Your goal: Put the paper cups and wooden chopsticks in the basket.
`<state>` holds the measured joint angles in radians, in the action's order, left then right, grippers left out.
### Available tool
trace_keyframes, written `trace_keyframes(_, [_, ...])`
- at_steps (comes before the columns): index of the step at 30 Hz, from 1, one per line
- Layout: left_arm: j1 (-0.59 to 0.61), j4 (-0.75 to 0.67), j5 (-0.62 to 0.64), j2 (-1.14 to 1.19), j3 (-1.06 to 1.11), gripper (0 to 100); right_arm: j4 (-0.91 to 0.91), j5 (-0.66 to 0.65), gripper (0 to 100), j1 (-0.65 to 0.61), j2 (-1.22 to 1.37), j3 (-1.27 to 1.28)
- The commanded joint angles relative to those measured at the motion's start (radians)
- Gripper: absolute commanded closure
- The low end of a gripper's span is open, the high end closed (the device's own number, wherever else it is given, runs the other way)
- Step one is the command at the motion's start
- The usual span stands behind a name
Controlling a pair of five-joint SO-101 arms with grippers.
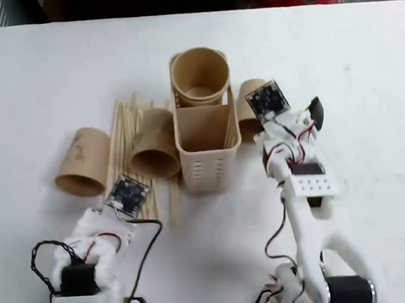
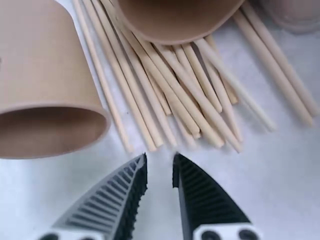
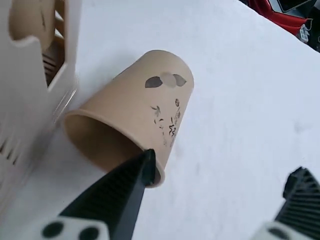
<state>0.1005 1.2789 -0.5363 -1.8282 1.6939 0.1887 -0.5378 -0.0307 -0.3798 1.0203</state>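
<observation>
A tapered tan paper cup (image 3: 135, 120) is laid on its side beside the perforated beige plastic basket (image 1: 207, 168), mouth toward the right gripper (image 3: 222, 170), whose ribbed jaws are spread wide, one tip at the rim; slim round wooden chopsticks (image 2: 190, 95) are fanned flat on the white table (image 1: 35, 73), pointing away from the left gripper (image 2: 160, 167), its jaws narrowly parted.

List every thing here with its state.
basket: upright, partly filled
cup in basket: upright
chopsticks: loose, outside basket
left cup: on its side
middle cup: on its side, atop chopsticks
right cup: on its side beside basket
left gripper: slightly open, empty
right gripper: wide open, empty
</observation>
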Motion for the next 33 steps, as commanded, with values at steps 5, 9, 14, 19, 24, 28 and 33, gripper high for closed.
trace_keyframes(5, [0.005,0.015,-0.003,0.007,-0.002,90,-0.051,0.002,59.8,-0.001,0.035,-0.038])
trace_keyframes(9, [0.005,0.015,-0.003,0.007,-0.002,90,-0.064,-0.068,57.0,-0.010,0.038,-0.012])
trace_keyframes(14, [0.005,0.015,-0.003,0.007,-0.002,90,-0.061,-0.060,54.3,-0.002,0.042,-0.012])
trace_keyframes(19, [0.005,0.015,-0.003,0.007,-0.002,90,-0.064,-0.055,54.4,-0.016,0.045,-0.018])
trace_keyframes(24, [0.005,0.015,-0.003,0.007,-0.002,90,-0.058,-0.066,54.4,0.005,0.045,-0.003])
trace_keyframes(28, [0.005,0.015,-0.003,0.007,-0.002,90,-0.062,-0.064,57.8,0.007,0.045,0.000])
trace_keyframes(33, [0.005,0.015,-0.003,0.007,-0.002,90,-0.116,-0.058,74.2,0.016,0.045,0.005])
